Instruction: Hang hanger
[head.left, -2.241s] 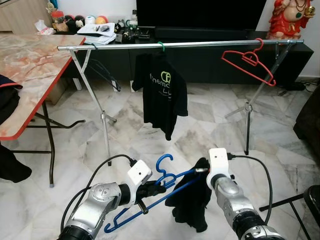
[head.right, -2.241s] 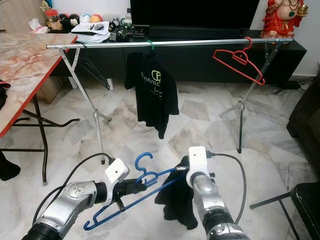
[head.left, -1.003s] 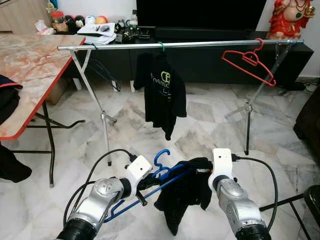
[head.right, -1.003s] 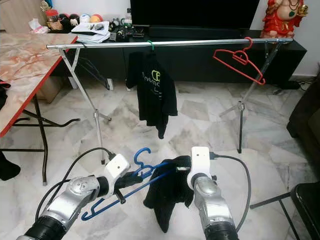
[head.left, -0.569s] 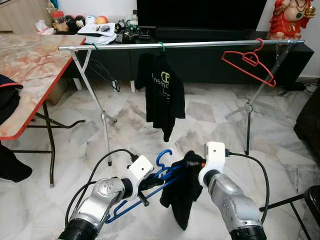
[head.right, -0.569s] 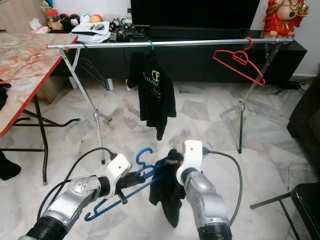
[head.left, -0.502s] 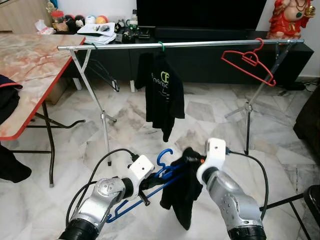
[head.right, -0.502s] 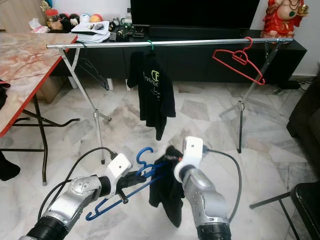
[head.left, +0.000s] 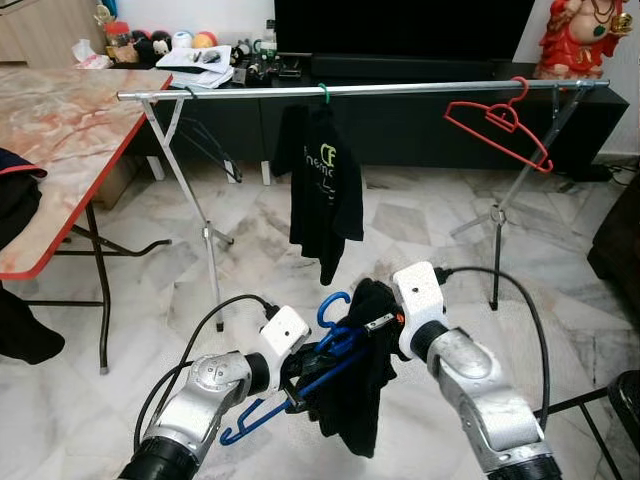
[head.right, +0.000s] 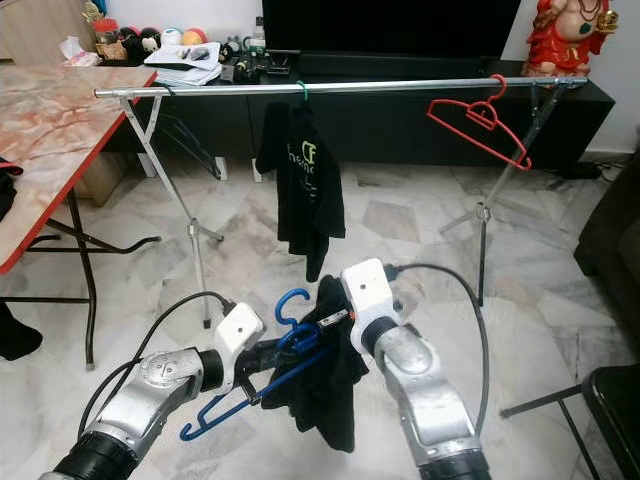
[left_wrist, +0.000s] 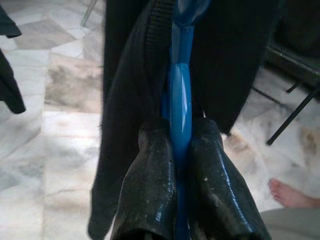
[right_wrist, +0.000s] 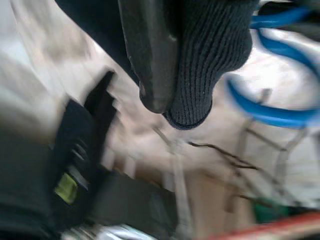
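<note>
My left gripper (head.left: 303, 372) is shut on the shaft of a blue plastic hanger (head.left: 333, 350), low in front of me. The left wrist view has both fingers (left_wrist: 150, 170) pinching the blue hanger (left_wrist: 180, 95), with dark cloth hanging around it. A black knitted garment (head.left: 362, 405) is draped over the hanger's far arm, just below its hook. My right gripper (head.left: 378, 322) is shut on the garment's top edge; the knit (right_wrist: 212, 55) bunches against one finger (right_wrist: 150, 50). Ahead stands the steel clothes rail (head.left: 420, 88).
On the rail hang a black T-shirt (head.left: 328, 190) on a green hanger and an empty red hanger (head.left: 497, 122). A marble-topped folding table (head.left: 60, 130) stands at the left, a dark TV cabinet (head.left: 430, 130) behind the rail. A person's bare foot (left_wrist: 290, 192) is on the floor nearby.
My right gripper has carried the black garment left and up to the hanger's hook, so the cloth now drapes over the hanger. The left gripper shifted slightly right with the hanger.
</note>
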